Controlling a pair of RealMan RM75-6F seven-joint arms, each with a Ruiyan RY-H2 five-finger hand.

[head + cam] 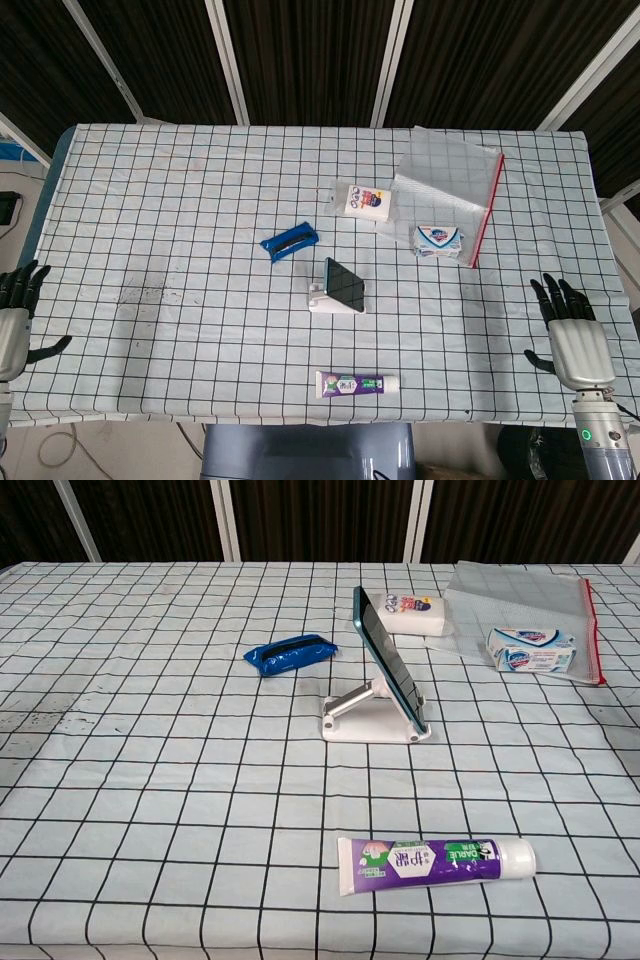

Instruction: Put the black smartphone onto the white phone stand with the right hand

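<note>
The black smartphone (345,284) (389,661) leans tilted on the white phone stand (325,303) (362,720) near the middle of the checked table. My right hand (572,338) is far off at the table's right front edge, fingers spread, holding nothing. Over the left front edge my left hand (14,320) hangs open and empty too. Neither hand shows in the chest view.
A blue packet (289,240) (291,653) lies left of the stand. A toothpaste tube (357,384) (436,863) lies at the front. Behind sit a white box (364,200), a soap bar (439,240) (531,647) and a clear zip bag (448,192).
</note>
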